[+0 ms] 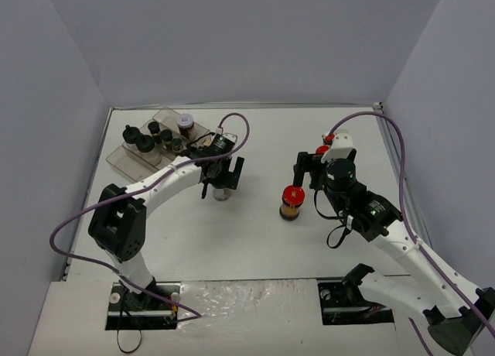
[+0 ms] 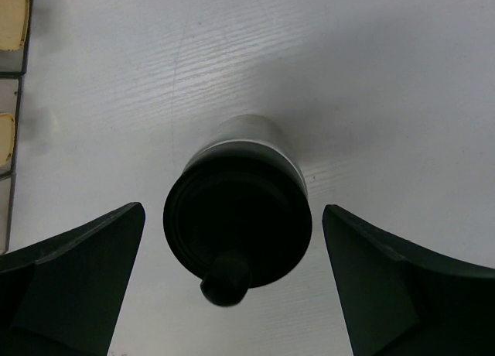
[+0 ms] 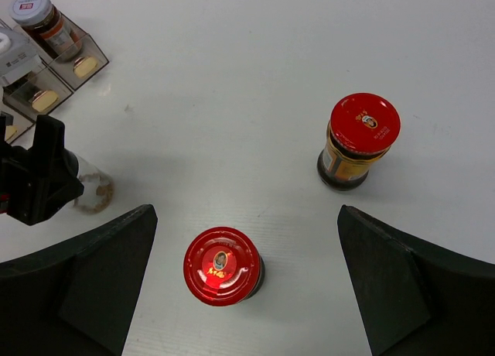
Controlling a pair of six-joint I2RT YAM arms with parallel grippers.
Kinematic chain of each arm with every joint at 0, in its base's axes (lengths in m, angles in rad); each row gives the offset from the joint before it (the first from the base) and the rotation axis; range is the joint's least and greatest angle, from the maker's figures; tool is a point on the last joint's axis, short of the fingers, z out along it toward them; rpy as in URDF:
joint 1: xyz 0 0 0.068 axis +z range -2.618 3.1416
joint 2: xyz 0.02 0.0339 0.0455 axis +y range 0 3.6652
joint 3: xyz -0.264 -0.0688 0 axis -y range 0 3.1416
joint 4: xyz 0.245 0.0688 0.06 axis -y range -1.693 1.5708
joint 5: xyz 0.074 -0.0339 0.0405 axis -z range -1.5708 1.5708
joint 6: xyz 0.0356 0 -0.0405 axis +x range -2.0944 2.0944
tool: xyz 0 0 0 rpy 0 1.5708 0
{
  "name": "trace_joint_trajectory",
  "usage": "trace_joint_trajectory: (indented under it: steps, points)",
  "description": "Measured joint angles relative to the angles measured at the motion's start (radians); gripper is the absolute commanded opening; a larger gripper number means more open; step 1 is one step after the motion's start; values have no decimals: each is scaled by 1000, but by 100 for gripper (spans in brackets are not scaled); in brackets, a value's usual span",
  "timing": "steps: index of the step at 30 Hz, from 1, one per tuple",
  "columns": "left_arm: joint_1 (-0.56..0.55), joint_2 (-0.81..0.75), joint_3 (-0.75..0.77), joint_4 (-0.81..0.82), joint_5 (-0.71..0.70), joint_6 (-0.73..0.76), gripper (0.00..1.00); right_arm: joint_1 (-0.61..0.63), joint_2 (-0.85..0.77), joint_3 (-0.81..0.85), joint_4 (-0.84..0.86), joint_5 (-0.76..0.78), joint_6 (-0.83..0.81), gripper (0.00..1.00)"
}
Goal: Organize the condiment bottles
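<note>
Beside the tray (image 1: 124, 161), left tool (image 1: 223, 184) wide around black-capped jar (image 2: 236, 217); right tool (image 3: 246, 217) wide above red-lidded jar (image 3: 222, 265).

A clear plastic compartment tray (image 1: 122, 162) lay angled at the far left of the white bench (image 1: 263, 232), near the left wall (image 1: 46, 100). In the right wrist view, small yellowish patches (image 3: 85, 64) showed on its compartment floors. Pale grey walls enclosed the bench.

Worktop (image 2: 387, 77): white, matt, faintly grained. Black-capped jar (image 2: 236, 224): matt plastic cap. Red-lidded jar (image 3: 222, 265): glossy lid. Compartment tray (image 1: 124, 161): clear plastic.
</note>
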Motion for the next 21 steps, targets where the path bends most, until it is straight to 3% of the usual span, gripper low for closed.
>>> trace_joint_trajectory:
  steps: [3, 7, 9, 10, 13, 21]
  points:
    - [0, 22, 0, 10, -15, -5, 85, 0, -15, -3, -4, 0, 1, 100]
    - [0, 40, 2, 21, -26, -15, 58, 0, -31, -7, -12, 0, 1, 100]
    - [0, 41, 4, 24, -28, -18, 36, 0, -33, -7, -18, 0, 1, 100]
    - [0, 41, 5, 24, -32, -20, 34, 0, -34, -7, -21, 0, 1, 100]
    - [5, 40, 16, 27, -28, -26, 2, 0, -34, -7, -27, 0, 1, 100]
    - [119, -61, 61, -51, -1, -28, 0, 0, -34, -7, -28, 0, 0, 100]
